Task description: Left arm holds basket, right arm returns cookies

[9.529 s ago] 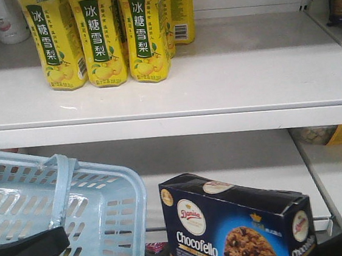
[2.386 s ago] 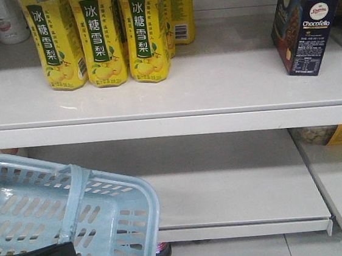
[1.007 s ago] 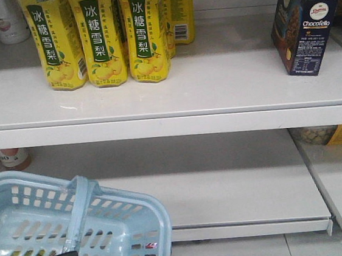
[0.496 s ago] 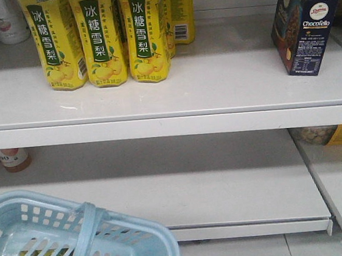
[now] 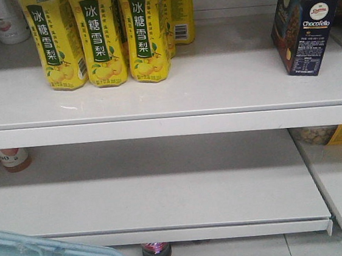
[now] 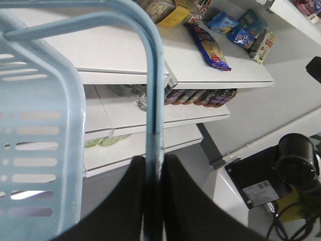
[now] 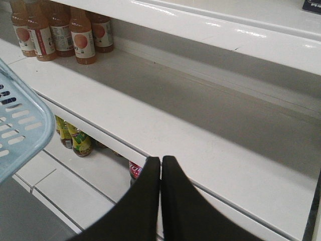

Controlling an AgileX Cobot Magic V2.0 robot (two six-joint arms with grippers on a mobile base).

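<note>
Left black wedge-fingered gripper (image 6: 153,201) is clamped on the flat handle of the pale blue slotted plastic basket (image 6: 35,145). Right black gripper (image 7: 160,193) shows fingers pressed together, holding nothing. Front view: dark navy rectangular cardboard cookie box (image 5: 304,22) stands upright on the white upper shelf (image 5: 215,83), well apart from the basket corner at lower left.

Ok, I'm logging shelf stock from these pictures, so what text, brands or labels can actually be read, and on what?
"Chocofello" on the navy cookies box, top shelf right.
"Danisa" probably, in its round white logo; small, not certain.
"冰糖雪梨" down the green labels of the yellow drink cartons.
Barcode on a rear carton: digits unreadable.
Orange-labelled bottles, snack packs, white sticker: print too small or blurred.
</note>
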